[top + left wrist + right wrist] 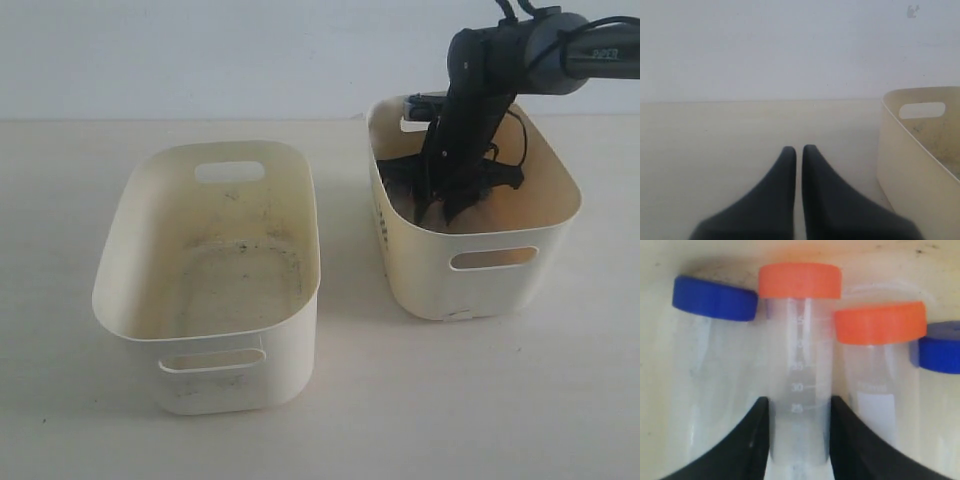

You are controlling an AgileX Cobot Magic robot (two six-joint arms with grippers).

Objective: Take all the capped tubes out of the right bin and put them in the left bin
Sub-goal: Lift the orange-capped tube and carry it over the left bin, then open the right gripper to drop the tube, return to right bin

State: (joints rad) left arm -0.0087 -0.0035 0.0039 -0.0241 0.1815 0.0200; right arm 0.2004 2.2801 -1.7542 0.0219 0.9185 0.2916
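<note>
The yellowish right bin has my right gripper reaching down into it. In the right wrist view several capped tubes lie side by side on the bin floor. They are a blue-capped tube, an orange-capped tube, a second orange-capped tube and another blue-capped tube. My right gripper has a finger pressed against each side of the middle orange-capped tube. In the exterior view the arm hides the tubes. The pale, scuffed left bin holds nothing. My left gripper is shut on nothing, beside the left bin.
Both bins stand on a pale tabletop, with a narrow strip of table between them. A plain wall runs behind. The left arm is out of the exterior view.
</note>
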